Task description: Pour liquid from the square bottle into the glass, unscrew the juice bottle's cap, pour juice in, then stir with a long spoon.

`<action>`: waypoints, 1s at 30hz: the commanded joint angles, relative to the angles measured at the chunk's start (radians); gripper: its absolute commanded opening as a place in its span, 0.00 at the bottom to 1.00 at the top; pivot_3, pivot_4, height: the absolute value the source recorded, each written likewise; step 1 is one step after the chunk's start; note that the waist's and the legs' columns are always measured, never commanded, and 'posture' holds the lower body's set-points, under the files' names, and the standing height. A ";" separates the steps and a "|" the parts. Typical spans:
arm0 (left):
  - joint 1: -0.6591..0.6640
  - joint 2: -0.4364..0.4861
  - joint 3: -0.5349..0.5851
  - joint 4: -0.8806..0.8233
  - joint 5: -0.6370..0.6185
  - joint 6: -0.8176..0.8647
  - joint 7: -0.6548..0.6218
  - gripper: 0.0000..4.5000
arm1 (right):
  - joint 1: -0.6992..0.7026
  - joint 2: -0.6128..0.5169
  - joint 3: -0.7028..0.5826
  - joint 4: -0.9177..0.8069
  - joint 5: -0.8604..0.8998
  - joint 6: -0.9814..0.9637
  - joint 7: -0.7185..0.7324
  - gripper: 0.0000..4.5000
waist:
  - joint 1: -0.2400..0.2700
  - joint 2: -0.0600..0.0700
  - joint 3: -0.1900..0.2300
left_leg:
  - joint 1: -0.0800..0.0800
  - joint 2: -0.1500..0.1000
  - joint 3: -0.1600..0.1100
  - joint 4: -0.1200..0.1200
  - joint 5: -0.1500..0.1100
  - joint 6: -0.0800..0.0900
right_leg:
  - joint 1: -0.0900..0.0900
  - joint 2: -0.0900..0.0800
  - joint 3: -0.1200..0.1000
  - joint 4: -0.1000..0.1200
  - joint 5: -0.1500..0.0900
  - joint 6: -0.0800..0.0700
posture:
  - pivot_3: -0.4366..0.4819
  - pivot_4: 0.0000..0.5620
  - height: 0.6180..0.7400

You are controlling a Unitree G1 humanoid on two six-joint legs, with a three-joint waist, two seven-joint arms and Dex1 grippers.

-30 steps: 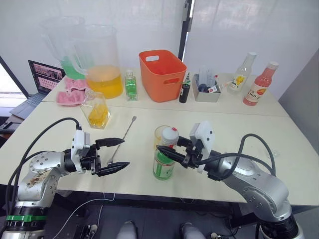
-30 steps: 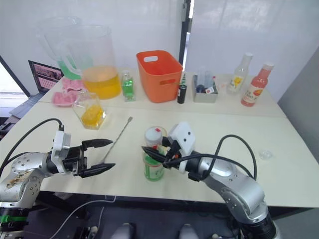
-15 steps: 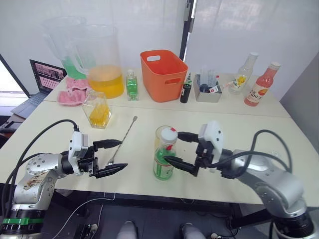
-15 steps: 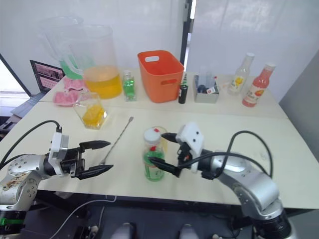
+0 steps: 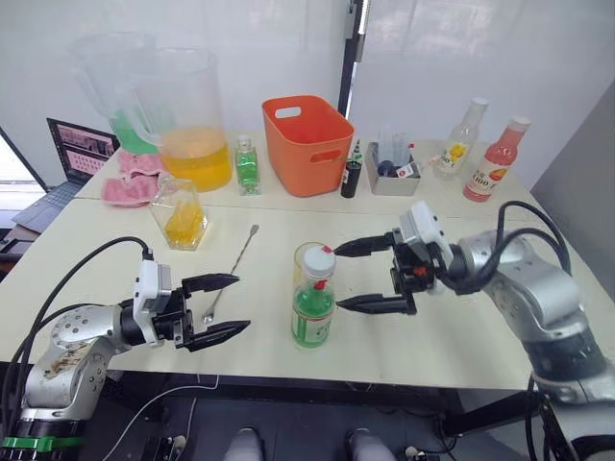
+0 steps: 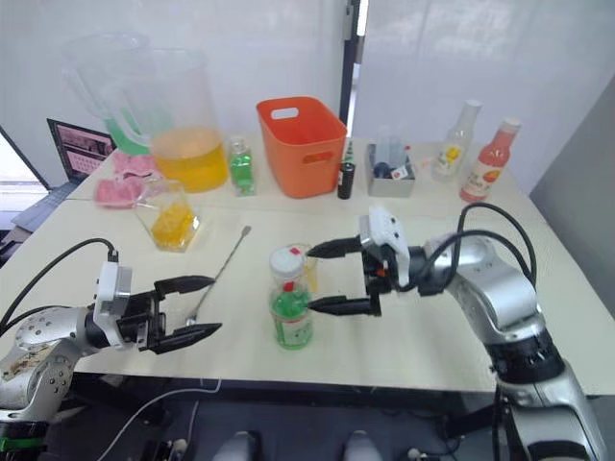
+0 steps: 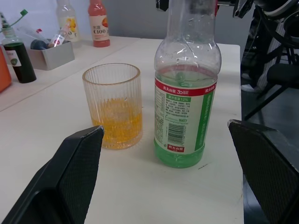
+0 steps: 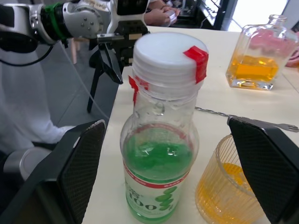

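Right gripper (image 5: 370,276) wide beside capped juice bottle (image 5: 313,305) | left gripper (image 5: 223,306) wide | glass (image 7: 113,105) just behind bottle

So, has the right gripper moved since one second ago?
Yes. The right gripper has pulled back from the juice bottle toward the robot's right, and is open.

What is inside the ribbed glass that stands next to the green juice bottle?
The glass is about half full of orange liquid; the rest is empty. No spoon is in it. In the head views the juice bottle stands in front and covers its lower part.
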 commanded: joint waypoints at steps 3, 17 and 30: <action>0.036 0.016 0.050 -0.085 -0.036 0.017 0.031 1.00 | -0.096 0.063 0.036 0.132 -0.041 -0.064 0.116 0.99 | -0.004 0.000 0.000 | 0.000 0.000 0.000 -0.001 0.000 0.000 | -0.001 0.000 0.000 0.001 0.000 0.000 | 0.48 0.27 1.00; 0.055 0.022 0.057 -0.121 -0.035 0.017 0.077 1.00 | -0.159 0.176 0.052 0.243 -0.067 -0.076 0.230 0.65 | -0.005 0.001 0.000 | 0.000 0.000 0.000 -0.001 0.000 0.000 | -0.001 0.000 0.000 0.001 0.000 0.000 | 0.48 0.27 1.00; 0.003 0.012 0.006 -0.062 -0.017 -0.003 0.050 1.00 | -0.063 0.177 -0.026 0.088 -0.020 -0.003 0.130 0.28 | -0.004 0.001 0.000 | 0.000 0.000 0.000 -0.001 0.000 0.000 | -0.001 0.001 0.000 0.002 0.000 0.000 | 0.48 0.27 1.00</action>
